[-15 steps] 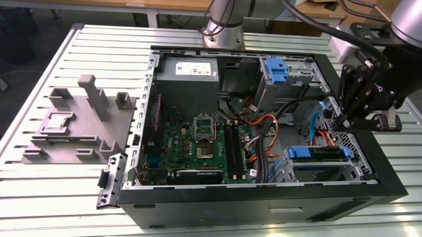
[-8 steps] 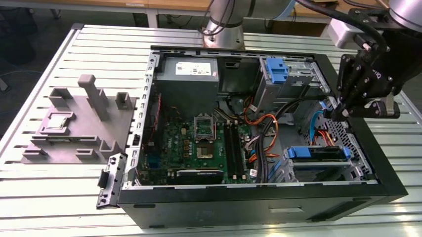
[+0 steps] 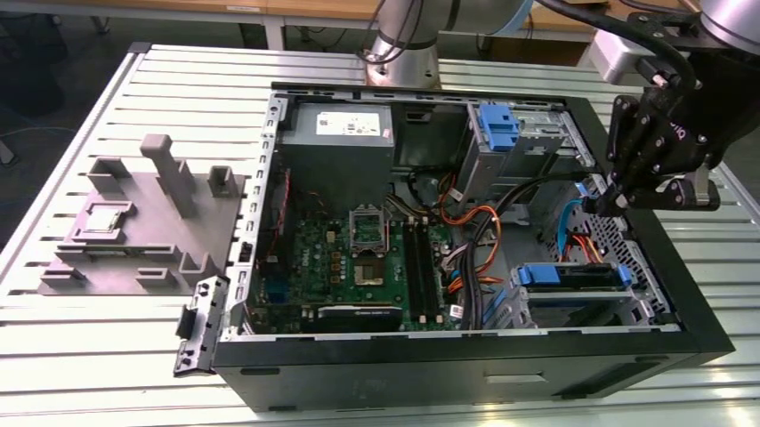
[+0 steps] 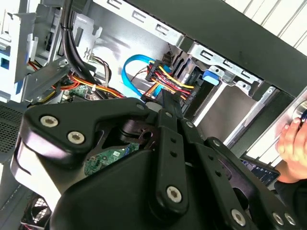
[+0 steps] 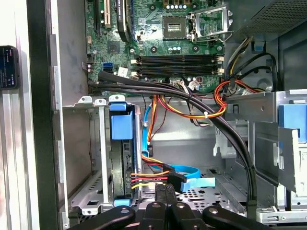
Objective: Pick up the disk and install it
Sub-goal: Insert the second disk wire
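Black linkage of the hand [image 5: 165, 191], fingers pressed together, hangs just beside the drive cage, where the disk [image 3: 572, 277] already sits on blue rails; best kept clear of the cables [image 5: 182, 108].

We see the flat rectangular silver-grey metal disk with bright blue plastic side rails [image 3: 571, 277] seated in the drive cage at the lower front corner of the open computer case, towards the exterior view's right. It stands on edge in its bay, a blue rail across its visible face. In the first wrist view, the disk [image 5: 121, 143] stands edge-on between the cage's metal walls, its blue rail end facing outward and cables plugged in beside it.
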Robot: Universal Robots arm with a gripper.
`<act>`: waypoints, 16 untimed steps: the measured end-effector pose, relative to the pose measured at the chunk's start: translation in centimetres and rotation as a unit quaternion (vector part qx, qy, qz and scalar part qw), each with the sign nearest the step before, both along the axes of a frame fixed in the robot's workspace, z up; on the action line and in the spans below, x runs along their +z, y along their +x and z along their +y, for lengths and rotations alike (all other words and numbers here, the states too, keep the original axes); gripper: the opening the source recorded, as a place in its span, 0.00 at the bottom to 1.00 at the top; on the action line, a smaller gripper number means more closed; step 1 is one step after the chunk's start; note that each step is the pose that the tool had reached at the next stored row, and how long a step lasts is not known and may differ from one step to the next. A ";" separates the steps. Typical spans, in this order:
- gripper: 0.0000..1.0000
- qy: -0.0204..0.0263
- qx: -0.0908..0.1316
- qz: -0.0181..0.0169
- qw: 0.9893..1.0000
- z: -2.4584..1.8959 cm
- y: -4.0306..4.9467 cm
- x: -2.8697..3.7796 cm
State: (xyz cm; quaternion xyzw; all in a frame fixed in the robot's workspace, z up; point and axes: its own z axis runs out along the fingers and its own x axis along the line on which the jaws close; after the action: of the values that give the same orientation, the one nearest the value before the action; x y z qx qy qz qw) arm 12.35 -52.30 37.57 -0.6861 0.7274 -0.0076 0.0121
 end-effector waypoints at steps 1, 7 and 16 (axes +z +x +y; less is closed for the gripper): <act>0.10 0.000 0.000 0.000 1.000 0.00 0.00 0.00; 0.10 0.007 0.000 0.000 1.000 0.01 -0.33 0.47; 0.10 0.012 -0.001 0.001 1.000 0.24 -0.57 0.98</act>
State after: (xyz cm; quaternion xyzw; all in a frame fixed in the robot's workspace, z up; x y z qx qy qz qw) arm 11.78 -52.06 38.55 -0.6852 0.7281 0.0016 0.0198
